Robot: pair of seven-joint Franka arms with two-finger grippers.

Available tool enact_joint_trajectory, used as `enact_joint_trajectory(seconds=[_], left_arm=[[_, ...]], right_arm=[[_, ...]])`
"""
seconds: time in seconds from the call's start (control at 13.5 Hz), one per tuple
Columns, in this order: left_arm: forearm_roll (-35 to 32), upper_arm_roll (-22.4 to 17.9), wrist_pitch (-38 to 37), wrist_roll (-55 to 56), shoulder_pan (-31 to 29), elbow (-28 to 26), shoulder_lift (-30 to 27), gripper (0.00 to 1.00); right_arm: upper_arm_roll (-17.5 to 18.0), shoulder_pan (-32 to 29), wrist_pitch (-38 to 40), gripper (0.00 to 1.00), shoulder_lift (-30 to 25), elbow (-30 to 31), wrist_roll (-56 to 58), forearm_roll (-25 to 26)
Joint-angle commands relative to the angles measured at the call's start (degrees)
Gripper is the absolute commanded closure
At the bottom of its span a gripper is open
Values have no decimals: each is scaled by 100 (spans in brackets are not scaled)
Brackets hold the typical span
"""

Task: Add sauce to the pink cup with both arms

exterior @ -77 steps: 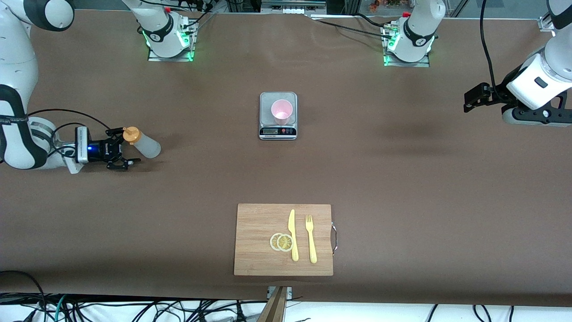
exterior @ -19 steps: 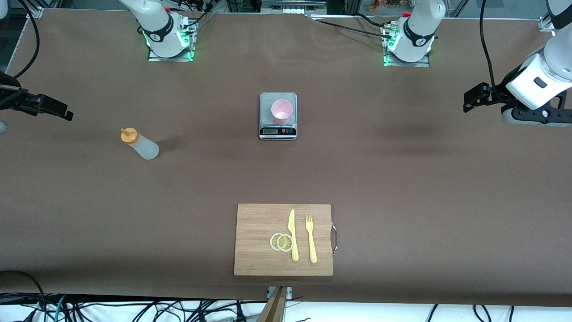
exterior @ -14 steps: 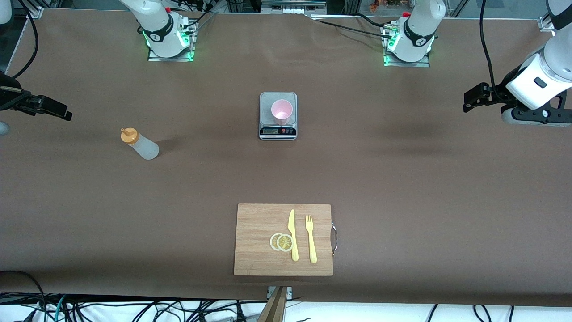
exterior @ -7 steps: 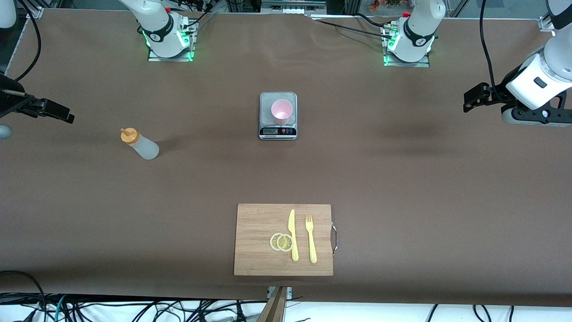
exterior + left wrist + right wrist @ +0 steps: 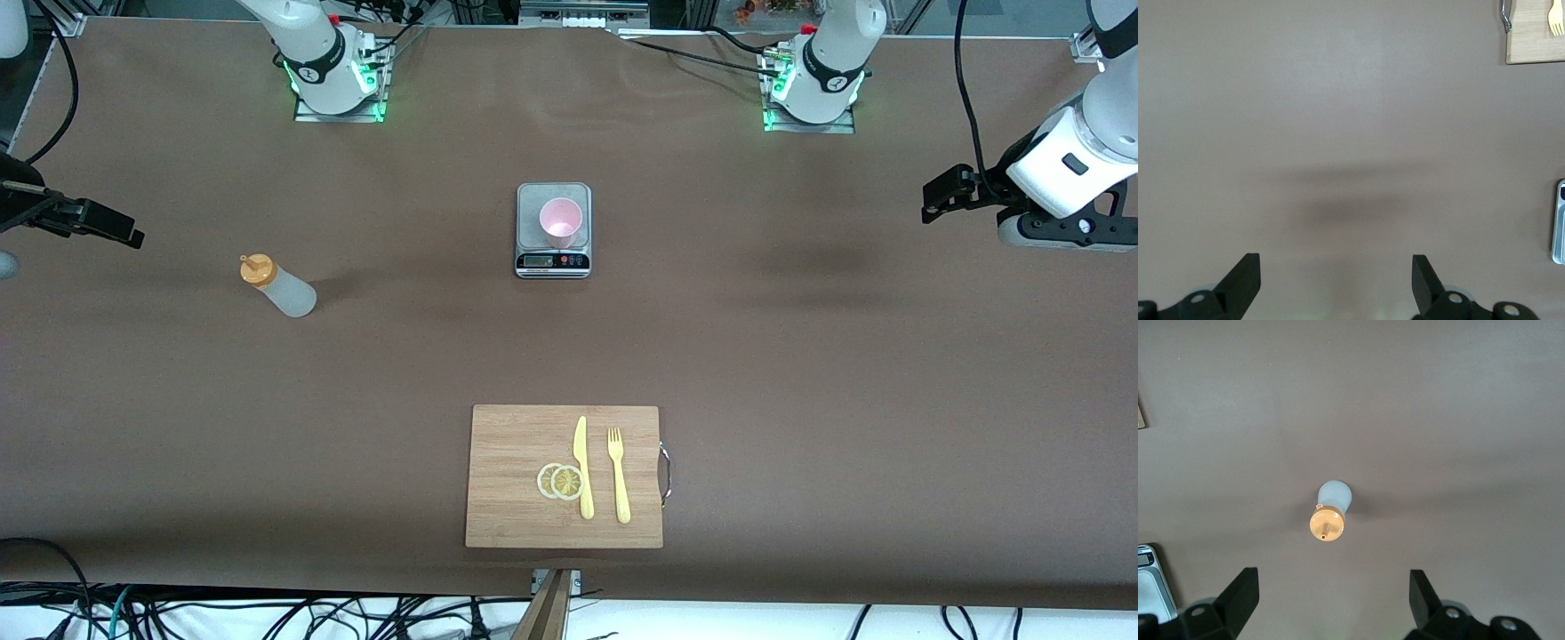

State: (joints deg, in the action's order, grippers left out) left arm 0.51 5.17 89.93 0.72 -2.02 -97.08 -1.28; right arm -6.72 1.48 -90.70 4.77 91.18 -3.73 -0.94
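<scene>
Your right gripper (image 5: 107, 222), jaws apart and empty, has let go of the sauce (image 5: 277, 286) and pulled up and away; the bottle stands below it, toward the cup (image 5: 560, 222) on the scale (image 5: 553, 260). Left gripper (image 5: 944, 194) waits, jaws spread, over bare table. Only the right wrist view looks straight down on the orange cap (image 5: 1327, 524); the job looks finished.

- Front view: high, steeply down, facing the arm bases at 12 o'clock; covers the whole table (image 5: 800, 356).
- Left wrist view: straight down from height; shares the cutting board (image 5: 1537, 37) corner at 1 o'clock and the scale (image 5: 1560, 223) edge at 3 o'clock.
- Right wrist view: straight down; sauce (image 5: 1330, 512) centred, scale corner at 8 o'clock.
</scene>
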Motion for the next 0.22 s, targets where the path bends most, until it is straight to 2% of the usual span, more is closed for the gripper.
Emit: enact_joint_trajectory(seconds=[0.0, 0.15], left_arm=[[-122, 27, -54, 16, -18, -4, -39, 0], [-122, 36, -54, 16, -18, -4, -39, 0]], right_arm=[[4, -34, 34, 0, 42, -135, 83, 50], [4, -34, 26, 0, 85, -153, 82, 59]])
